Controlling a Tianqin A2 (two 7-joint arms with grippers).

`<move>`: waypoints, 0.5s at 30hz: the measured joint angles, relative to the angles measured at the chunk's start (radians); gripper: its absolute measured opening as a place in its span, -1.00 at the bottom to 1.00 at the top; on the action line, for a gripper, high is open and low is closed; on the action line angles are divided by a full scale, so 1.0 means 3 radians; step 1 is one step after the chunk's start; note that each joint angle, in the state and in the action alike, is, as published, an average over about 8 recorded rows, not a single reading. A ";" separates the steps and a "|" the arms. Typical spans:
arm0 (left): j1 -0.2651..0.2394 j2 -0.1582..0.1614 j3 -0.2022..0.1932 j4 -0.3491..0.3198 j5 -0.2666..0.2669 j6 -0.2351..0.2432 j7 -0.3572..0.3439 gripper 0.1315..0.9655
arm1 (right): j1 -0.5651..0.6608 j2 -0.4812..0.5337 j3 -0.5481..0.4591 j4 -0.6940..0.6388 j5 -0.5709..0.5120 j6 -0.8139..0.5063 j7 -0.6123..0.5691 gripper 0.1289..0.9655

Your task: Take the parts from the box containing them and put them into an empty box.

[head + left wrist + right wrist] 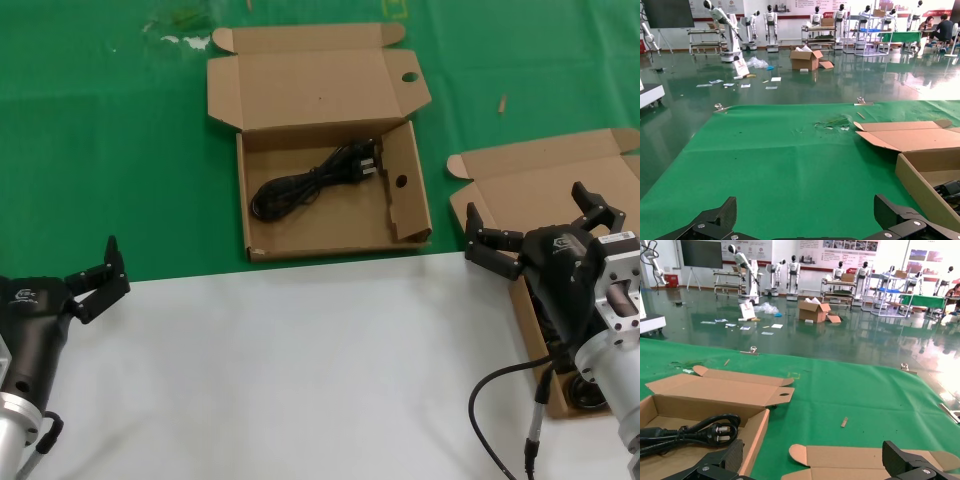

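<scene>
The right end effector, fingers spread wide and holding nothing, was poised over the plain-lidded box; drawing back and tipping down before descending onto a cable there would be advised. One cable was seen in the holed box beside it. The left end effector was parked, spread wide.

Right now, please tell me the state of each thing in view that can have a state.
box with round holes: lid open, one black power cable lying inside.
plain box: lid open, mostly hidden behind the right arm.
left gripper: open, holding nothing, over the white surface.
right gripper: open, holding nothing, over the plain box.
</scene>
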 joint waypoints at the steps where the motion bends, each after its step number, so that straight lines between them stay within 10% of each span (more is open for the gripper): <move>1: 0.0000 0.0000 0.0000 0.0000 0.0000 0.0000 0.0000 1.00 | 0.0000 0.0000 0.0000 0.0000 0.0000 0.0000 0.0000 1.00; 15: 0.0000 0.0000 0.0000 0.0000 0.0000 0.0000 0.0001 1.00 | 0.0000 0.0000 0.0000 0.0000 0.0000 0.0000 0.0000 1.00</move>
